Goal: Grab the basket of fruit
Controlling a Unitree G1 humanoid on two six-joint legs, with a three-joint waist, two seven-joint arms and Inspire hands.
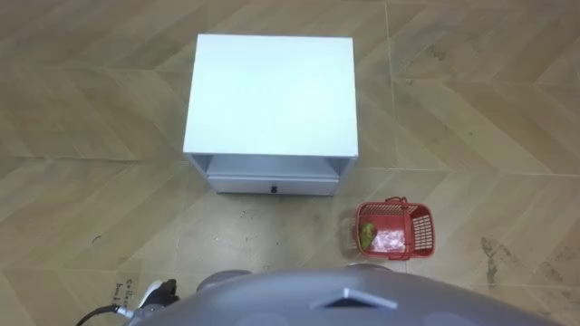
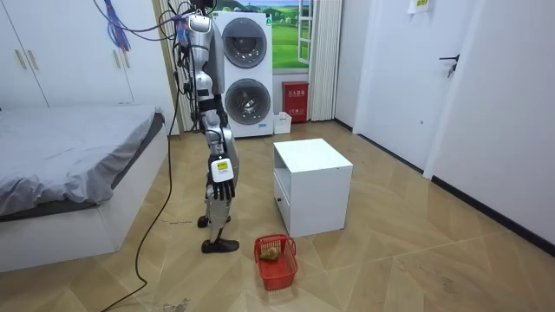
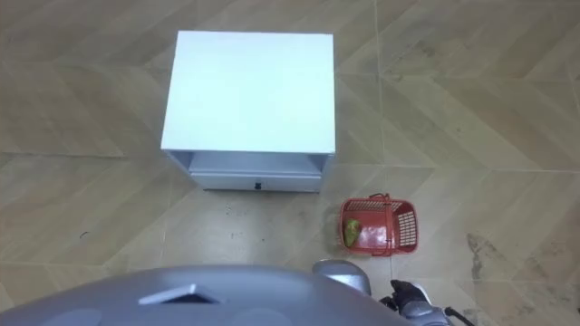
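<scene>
Basket [image 1: 422, 232] untouched; right robot hand [image 2: 222, 186] slack-fingered in room view, left robot hand [image 1: 161, 292] unreadable.

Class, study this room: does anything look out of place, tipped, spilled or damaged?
The red fruit basket sits on the floor beside the white cabinet, not on it. It stands upright with a green fruit inside, nothing spilled. Dark scuff marks stain the floor to its right. Nothing else stands out.
</scene>
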